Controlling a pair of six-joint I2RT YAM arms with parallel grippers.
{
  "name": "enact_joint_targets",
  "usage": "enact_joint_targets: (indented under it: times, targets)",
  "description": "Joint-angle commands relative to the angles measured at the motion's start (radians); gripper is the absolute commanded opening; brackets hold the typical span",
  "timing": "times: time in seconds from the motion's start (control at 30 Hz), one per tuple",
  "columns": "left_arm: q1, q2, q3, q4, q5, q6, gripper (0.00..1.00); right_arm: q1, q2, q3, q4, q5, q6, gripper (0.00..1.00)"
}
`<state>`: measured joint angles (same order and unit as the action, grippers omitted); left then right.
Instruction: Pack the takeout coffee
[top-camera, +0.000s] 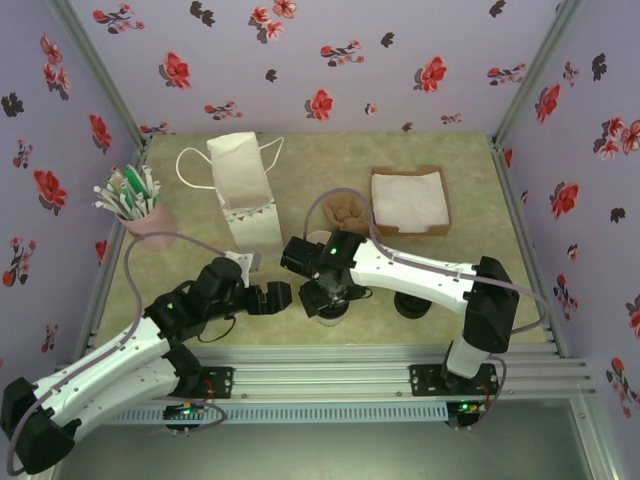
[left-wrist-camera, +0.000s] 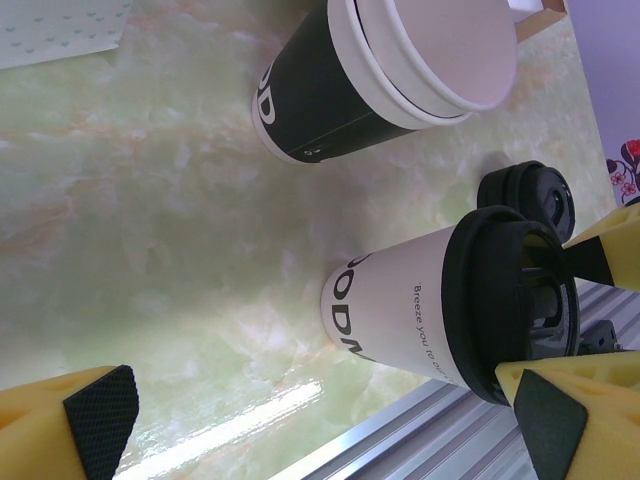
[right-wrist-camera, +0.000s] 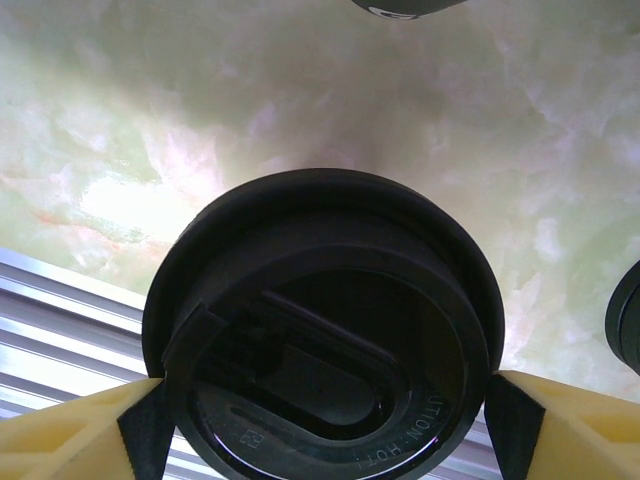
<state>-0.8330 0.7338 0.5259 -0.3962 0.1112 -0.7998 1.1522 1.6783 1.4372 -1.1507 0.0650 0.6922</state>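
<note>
The takeout coffee (left-wrist-camera: 420, 320) stands near the table's front rail. Its round black lid (right-wrist-camera: 325, 330) is on, and the wall facing the left wrist camera is white with dark lettering. My right gripper (right-wrist-camera: 325, 432) comes down from above, its pads pressed on both sides of the lid; in the top view the right gripper (top-camera: 328, 292) covers the coffee (top-camera: 331, 313). One of its yellow fingers (left-wrist-camera: 612, 248) lies on each side of the lid. My left gripper (left-wrist-camera: 325, 425) sits left of the cup, open and empty; it is the left gripper (top-camera: 272, 297) in the top view.
A dark cup without a lid (left-wrist-camera: 340, 95) stands behind the coffee, and a stack of black lids (left-wrist-camera: 530, 195) is to its right. A white paper bag (top-camera: 243, 190) stands upright behind the left gripper. A pink cup of pens (top-camera: 135, 212) and a napkin tray (top-camera: 410, 200) sit further back.
</note>
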Motion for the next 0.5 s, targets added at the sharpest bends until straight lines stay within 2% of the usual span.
enact_joint_targets:
  times: [0.0, 0.2, 0.47]
  targets:
    - [0.007, 0.003, 0.001, 0.029, 0.023, -0.002, 0.99, 0.009, -0.007, 0.032, -0.026, 0.024, 0.025, 0.84]
    - [0.007, 0.002, 0.002, 0.03, 0.042, -0.007, 0.95, 0.008, -0.031, 0.041, -0.02, 0.024, 0.025, 0.86]
    - [-0.004, 0.014, 0.016, 0.036, 0.098, -0.049, 0.73, 0.007, -0.117, 0.014, -0.011, 0.044, 0.039, 0.88]
